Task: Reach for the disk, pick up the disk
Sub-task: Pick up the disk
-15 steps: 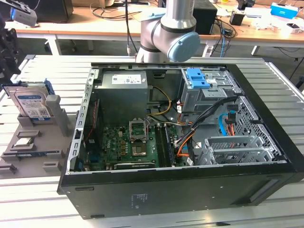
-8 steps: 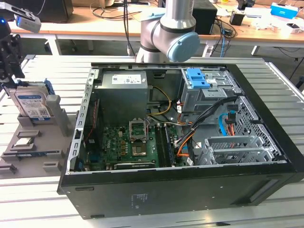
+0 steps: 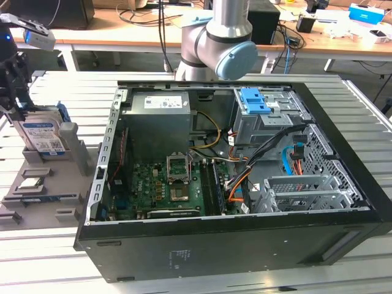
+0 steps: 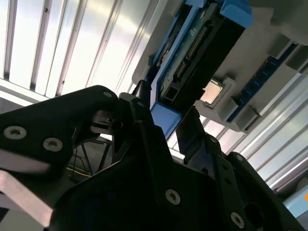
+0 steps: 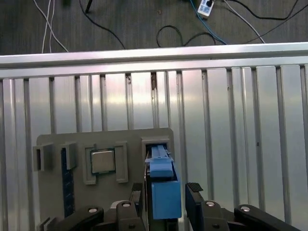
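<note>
Black gripper (image 5: 165, 191) closest to the lens in both wrist views, jaws parted, one finger (image 5: 195, 192) to each side of the disk (image 5: 160, 167), a sliver of bare metal showing between that finger and the blue frame. Not lifted: disk upright on edge in a slot of the grey holder (image 5: 96, 137), blue frame edge toward the gripper. Seen from the exterior view, blue-and-white label facing the camera, arm's wrist hanging just above. Small square chip (image 5: 102, 161) in a neighbouring pocket of the holder, apart from the disk. Holder flat on the slatted table (image 3: 202, 283), at the exterior view's left of the open computer case (image 3: 245, 242).
</note>
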